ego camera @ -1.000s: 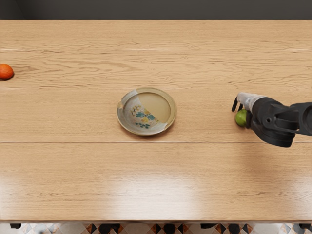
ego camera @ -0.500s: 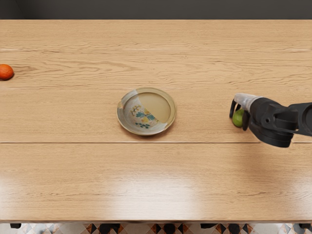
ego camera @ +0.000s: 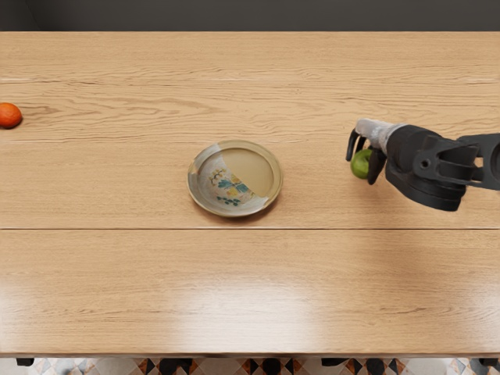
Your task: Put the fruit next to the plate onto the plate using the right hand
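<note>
**A:** In the head view, where is the right hand (ego camera: 373, 148)?

**B:** It is over the right part of the table (ego camera: 250, 289). Its dark arm comes in from the right edge of the picture. The fingers (ego camera: 351, 145) are curled around a small green fruit (ego camera: 360, 163), so the hand is closed on it and holds it. One dark finger shows on the left side of the fruit and another on its right side, and the green skin shows between them.

**A:** Does the fruit rest on the wood, or is it lifted?

**B:** This I cannot tell from above. I see only that it sits inside the grasp.

**A:** And the plate (ego camera: 258, 166)?

**B:** It lies flat near the middle of the table. It is round, with a pale rim and a painted pattern in blue and yellow on its lower left part. The green fruit is to the right of it, well apart and a little farther back, with bare wood between the two.

**A:** Is there something else on the table?

**B:** Yes, an orange fruit (ego camera: 8, 116) at the far left edge, well apart from the plate and from the hand.
</note>
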